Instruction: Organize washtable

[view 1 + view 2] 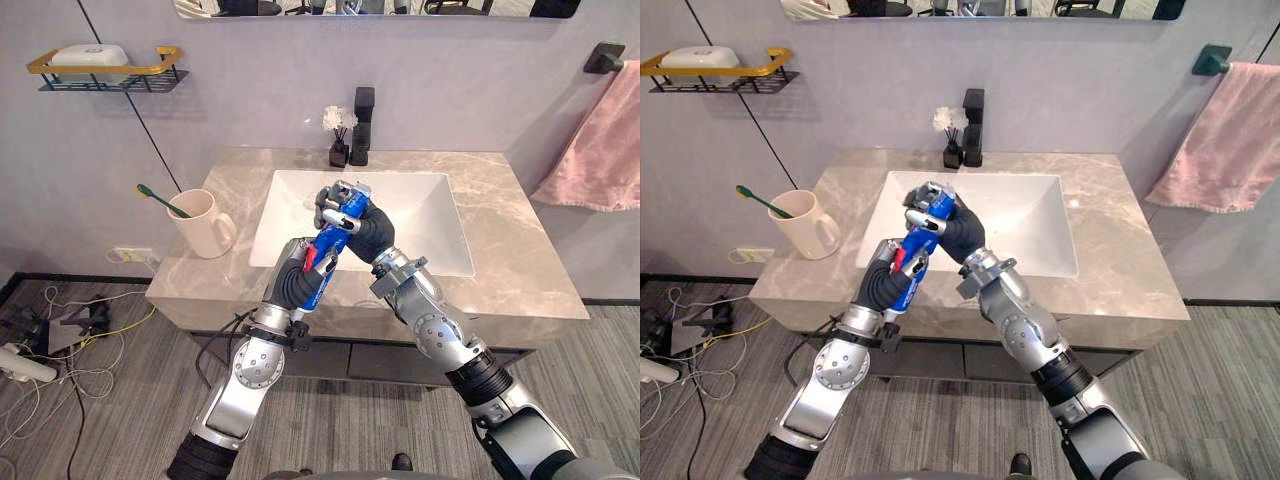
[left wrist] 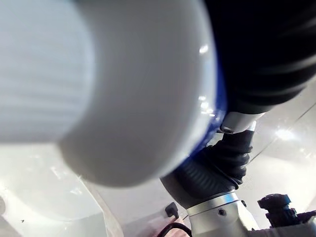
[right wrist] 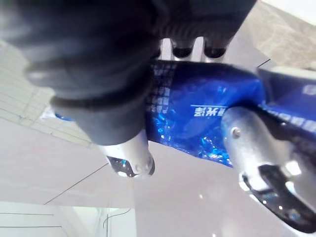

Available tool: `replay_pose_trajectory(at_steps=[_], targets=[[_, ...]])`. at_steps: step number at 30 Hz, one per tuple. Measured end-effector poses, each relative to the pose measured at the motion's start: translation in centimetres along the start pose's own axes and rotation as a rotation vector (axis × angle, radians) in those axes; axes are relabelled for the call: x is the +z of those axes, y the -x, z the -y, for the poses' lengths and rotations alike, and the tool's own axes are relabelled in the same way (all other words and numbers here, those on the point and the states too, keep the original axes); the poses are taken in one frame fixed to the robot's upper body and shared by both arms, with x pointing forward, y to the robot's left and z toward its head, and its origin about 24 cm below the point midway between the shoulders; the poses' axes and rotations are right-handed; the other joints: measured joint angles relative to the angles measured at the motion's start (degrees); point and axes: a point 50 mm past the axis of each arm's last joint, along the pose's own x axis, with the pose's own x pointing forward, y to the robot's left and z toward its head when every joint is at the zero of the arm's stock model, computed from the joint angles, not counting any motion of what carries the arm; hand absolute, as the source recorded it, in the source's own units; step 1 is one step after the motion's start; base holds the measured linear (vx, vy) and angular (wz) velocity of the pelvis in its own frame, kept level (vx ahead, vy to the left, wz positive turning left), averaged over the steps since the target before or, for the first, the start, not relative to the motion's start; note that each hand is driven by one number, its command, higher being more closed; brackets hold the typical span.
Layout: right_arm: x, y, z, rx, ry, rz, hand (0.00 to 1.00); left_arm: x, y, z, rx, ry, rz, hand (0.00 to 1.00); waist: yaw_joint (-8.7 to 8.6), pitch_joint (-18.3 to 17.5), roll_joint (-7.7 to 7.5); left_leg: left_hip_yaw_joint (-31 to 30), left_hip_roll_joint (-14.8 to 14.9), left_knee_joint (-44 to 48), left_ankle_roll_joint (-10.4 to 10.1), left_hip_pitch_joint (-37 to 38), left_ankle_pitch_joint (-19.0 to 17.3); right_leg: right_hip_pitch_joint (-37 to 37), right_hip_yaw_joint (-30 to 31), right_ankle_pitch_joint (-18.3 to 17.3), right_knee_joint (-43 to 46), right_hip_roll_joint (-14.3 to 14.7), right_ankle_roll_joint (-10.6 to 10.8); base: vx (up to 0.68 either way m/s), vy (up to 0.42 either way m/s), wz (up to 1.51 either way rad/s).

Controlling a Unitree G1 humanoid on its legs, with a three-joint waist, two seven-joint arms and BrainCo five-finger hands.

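High on the wall at the far left we see a shelf with a white box on it. Below it, on the left end of the bench, stands a cup with a green toothbrush leaning out of it to the left. The cup is well apart from both hands.

The left hand comes up over the bench's front edge, its fingers curled round the lower part of a blue tube. The tube is off the bench, held tilted in the air above the front rim of the sink. In the left wrist view its white end shows from very close. The right hand grips the upper part of the same tube, fingers wrapped over the blue foil — so both hands hold it at once, just beside each other.

Behind the sink stand a small vase of white flowers and, touching or just beside it, a black tap. A pink towel hangs on the wall at the far right — near the bench's right end.
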Motion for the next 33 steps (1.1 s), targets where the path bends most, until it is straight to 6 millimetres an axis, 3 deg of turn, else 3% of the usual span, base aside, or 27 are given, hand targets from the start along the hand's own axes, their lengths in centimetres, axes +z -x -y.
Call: replay_pose_trajectory(at_steps=[11,12,23,25,27,30,33], targets=[[-0.2,-0.3,-0.4,0.01,-0.025,0.01,1.0,0.0,0.0,0.0,-0.013,-0.001,0.0,1.0,0.02,-0.01,0.03,0.11,0.0,0.09,0.19,0.1,0.12,0.04,-0.09,0.82,0.0,-0.05,-0.25,0.0,0.0,0.0],[-0.2,-0.3,-0.4,0.01,-0.025,0.011,1.0,0.0,0.0,0.0,-0.013,-0.001,0.001,0.0,0.01,-0.01,0.03,0.11,0.0,0.09,0.2,0.09,0.13,0.05,-0.14,0.84,0.0,-0.05,-0.27,0.0,0.0,0.0],[0.5,-0.2,0.0,-0.011,0.024,0.04,1.0,0.7,-0.5,-2.4,0.084,-0.037,0.026,0.0,-0.03,0.03,0.26,0.06,-0.01,-0.04,0.17,0.55,0.23,0.52,-1.06,0.83,0.0,-0.03,-0.28,0.0,0.0,0.0],[0.9,0.1,0.6,-0.036,0.036,0.055,1.0,1.2,-0.6,-3.6,0.147,-0.042,0.049,0.0,0.0,0.02,0.42,0.05,-0.04,-0.04,0.16,0.59,0.23,0.55,-1.12,0.83,0.0,-0.03,-0.28,0.0,0.0,0.0],[1.6,1.1,1.9,-0.098,0.063,0.072,1.0,2.1,-0.4,-6.4,0.291,-0.058,0.089,0.0,0.14,0.04,0.74,-0.07,-0.1,-0.05,0.15,0.7,0.24,0.71,-1.27,0.82,0.0,-0.02,-0.28,0.0,0.0,0.0],[2.7,1.9,3.1,-0.14,0.106,0.088,1.0,2.9,-0.1,-8.2,0.381,-0.071,0.127,0.0,0.15,-0.04,1.15,-0.08,-0.12,-0.14,0.15,0.99,0.24,0.97,-1.3,0.8,0.0,-0.04,-0.29,0.0,0.0,0.0],[3.3,2.1,3.3,-0.148,0.115,0.11,1.0,3.4,0.0,-8.6,0.399,-0.077,0.151,0.0,0.08,-0.04,1.17,-0.04,-0.12,-0.17,0.13,1.01,0.25,0.97,-1.29,0.7,-0.02,-0.01,-0.38,0.0,0.0,0.0]])
